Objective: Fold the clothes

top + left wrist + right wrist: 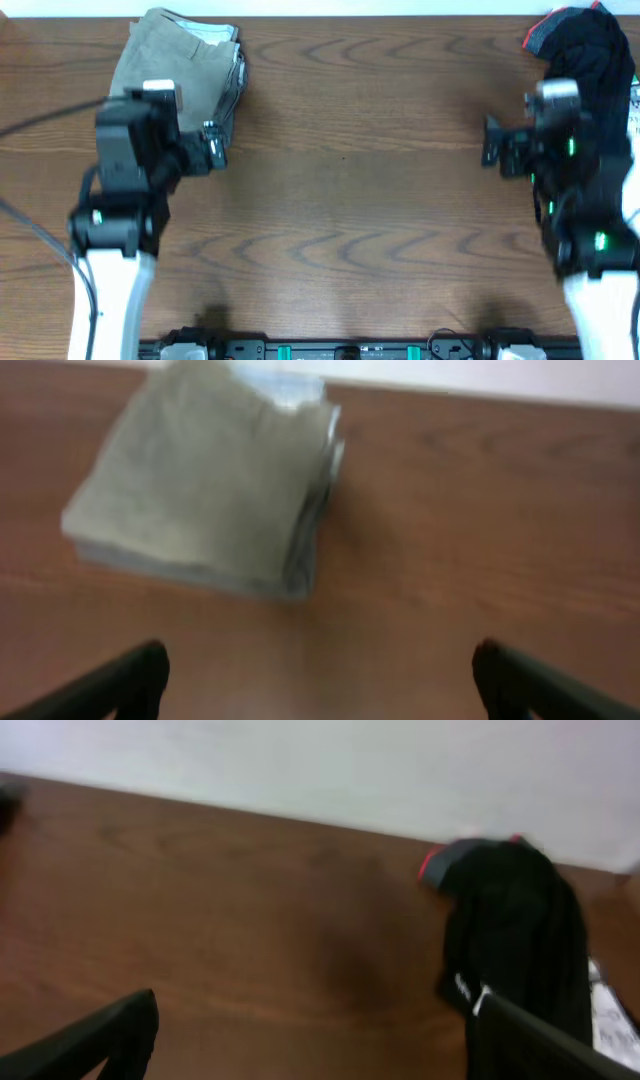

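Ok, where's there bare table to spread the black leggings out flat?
The whole middle of the table is bare wood, from the folded khaki trousers at far left to the leggings heaped at far right. Both far corners are crowded.

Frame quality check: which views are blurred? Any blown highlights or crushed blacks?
Overhead: sharpest, table grain readable, leggings mostly a detail-less black mass at the right edge. Left wrist: soft throughout, khaki trousers smeared, fingers plain silhouettes. Right wrist: blurred too, wall washed out white, leggings crushed black except the red band.
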Robot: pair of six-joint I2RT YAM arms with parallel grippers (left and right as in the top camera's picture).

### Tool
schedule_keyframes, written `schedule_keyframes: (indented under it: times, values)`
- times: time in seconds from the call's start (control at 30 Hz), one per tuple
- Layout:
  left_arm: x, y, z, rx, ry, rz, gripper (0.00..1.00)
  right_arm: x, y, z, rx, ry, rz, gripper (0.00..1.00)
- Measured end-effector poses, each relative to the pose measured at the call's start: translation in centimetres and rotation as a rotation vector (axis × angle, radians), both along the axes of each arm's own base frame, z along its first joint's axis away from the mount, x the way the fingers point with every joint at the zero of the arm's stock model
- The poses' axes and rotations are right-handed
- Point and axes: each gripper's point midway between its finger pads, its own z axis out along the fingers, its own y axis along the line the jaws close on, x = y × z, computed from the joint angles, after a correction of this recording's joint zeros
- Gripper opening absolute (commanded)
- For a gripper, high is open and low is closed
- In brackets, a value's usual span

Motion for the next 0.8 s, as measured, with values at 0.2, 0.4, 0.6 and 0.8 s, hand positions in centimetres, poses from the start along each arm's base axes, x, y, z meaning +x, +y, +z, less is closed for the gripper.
schedule_keyframes:
  times: [0.2, 0.4, 0.6, 0.8]
  values:
    - [2.9, -1.0, -2.8, -0.053, 0.122, -0.027, 0.98, 5.0, 0.7, -3.6, 0.022, 0.281, 0.029, 0.99]
    - [4.2, -1.4, -8.2, -0.076, 0.276, -0.031, 0.98, 8.2, 2.2, -10.8, 0.095, 0.470, 0.082, 0.99]
    - [4.7, -2.3, -10.5, -0.125, 0.338, -0.055, 0.98, 11.0, 2.9, -13.7, 0.140, 0.457, 0.099, 0.88]
    - [4.8, -3.1, -8.7, -0.144, 0.331, -0.079, 0.98, 14.3, -0.4, -10.4, 0.107, 0.300, -0.027, 0.87]
